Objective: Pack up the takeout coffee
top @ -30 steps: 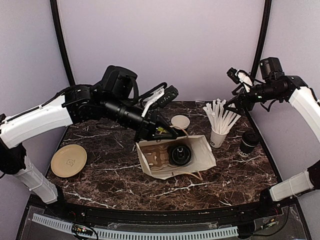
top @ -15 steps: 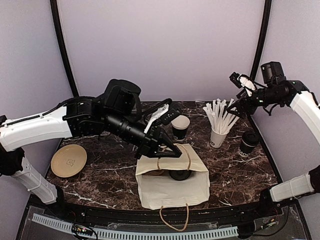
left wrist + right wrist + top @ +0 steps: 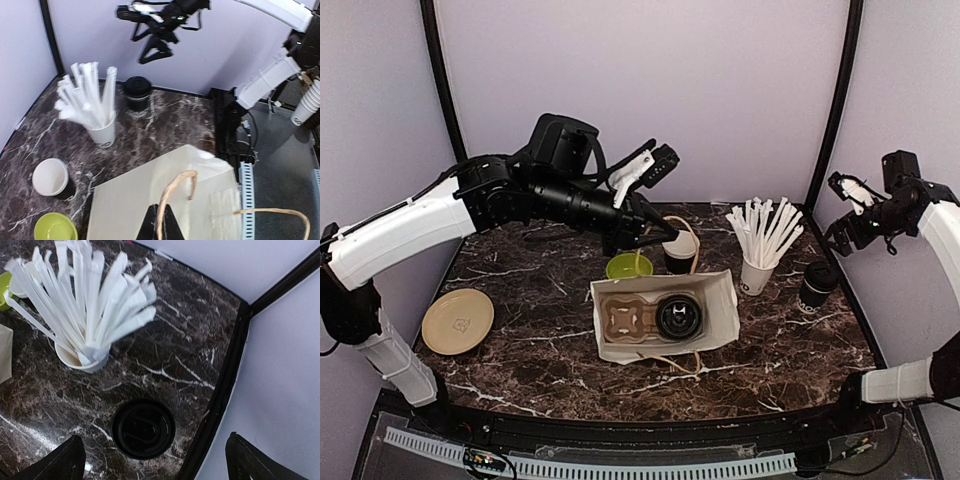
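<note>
The left gripper (image 3: pixel 160 220) is pressed tight on the bag's brown handle (image 3: pixel 180 173), pinching it. A moment ago the paper bag (image 3: pixel 722 306) was tipped over toward the front, but I could still see the black cup lid inside. Now the left arm has pulled the handle up and back, and the bag's mouth is open toward the top again. Just below this gripper, inside the bag, sits one coffee cup with a black lid (image 3: pixel 678 316), next to the empty holes of a brown cup tray (image 3: pixel 625 317). I think the bag sits on the table, but from here I can't be sure it isn't hanging a little.

The right gripper (image 3: pixel 847 217) is spread wide and holds nothing. It has swung away from the straws (image 3: pixel 85 295) and come lower. Right under it stands another lidded coffee cup (image 3: pixel 143 428), not touched yet.

One more coffee cup with no lid (image 3: pixel 50 176) waits just behind the bag, beside the green bowl (image 3: pixel 55 227).

So one coffee is packed, the bag looks ready for more, and I'd guess the right gripper goes for the cup below it.
</note>
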You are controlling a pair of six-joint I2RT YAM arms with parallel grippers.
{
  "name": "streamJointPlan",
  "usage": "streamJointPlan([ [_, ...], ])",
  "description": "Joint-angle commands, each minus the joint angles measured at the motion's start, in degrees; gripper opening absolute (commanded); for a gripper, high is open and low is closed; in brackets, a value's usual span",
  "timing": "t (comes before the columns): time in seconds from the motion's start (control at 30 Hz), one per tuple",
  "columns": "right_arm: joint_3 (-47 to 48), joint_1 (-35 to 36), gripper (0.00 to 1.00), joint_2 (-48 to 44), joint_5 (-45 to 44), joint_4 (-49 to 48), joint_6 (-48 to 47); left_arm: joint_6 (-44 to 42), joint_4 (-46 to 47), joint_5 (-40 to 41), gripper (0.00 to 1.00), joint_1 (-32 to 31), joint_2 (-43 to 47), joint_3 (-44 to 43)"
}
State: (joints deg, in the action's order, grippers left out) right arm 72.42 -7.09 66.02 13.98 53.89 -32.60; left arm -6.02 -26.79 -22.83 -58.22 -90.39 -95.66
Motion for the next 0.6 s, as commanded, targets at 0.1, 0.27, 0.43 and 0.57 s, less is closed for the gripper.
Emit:
streamJointPlan([
  [0.1, -6.37, -2.49, 0.99, 3.36, -5.07, 3.24, -4.17, -2.69, 1.86, 7.62, 0.03, 8.23, -2.86, -2.08],
  [0.27, -7.50, -2.49, 0.99, 7.58, -5.02, 1.70, -5.88, -2.24, 3.98, 8.36, 0.07, 13.64, -6.96, -4.65],
  [0.43, -6.80, -2.49, 0.99, 11.28, -4.64, 1.82, -7.82, -0.93, 5.85, 7.70, 0.23, 16.85, -8.37, -5.53],
  [0.57, -6.57, -2.43, 0.99, 12.80, -4.32, 0.82, -8.07, -1.17, 5.78, 9.63, 0.51, 17.05, -9.00, -7.29],
])
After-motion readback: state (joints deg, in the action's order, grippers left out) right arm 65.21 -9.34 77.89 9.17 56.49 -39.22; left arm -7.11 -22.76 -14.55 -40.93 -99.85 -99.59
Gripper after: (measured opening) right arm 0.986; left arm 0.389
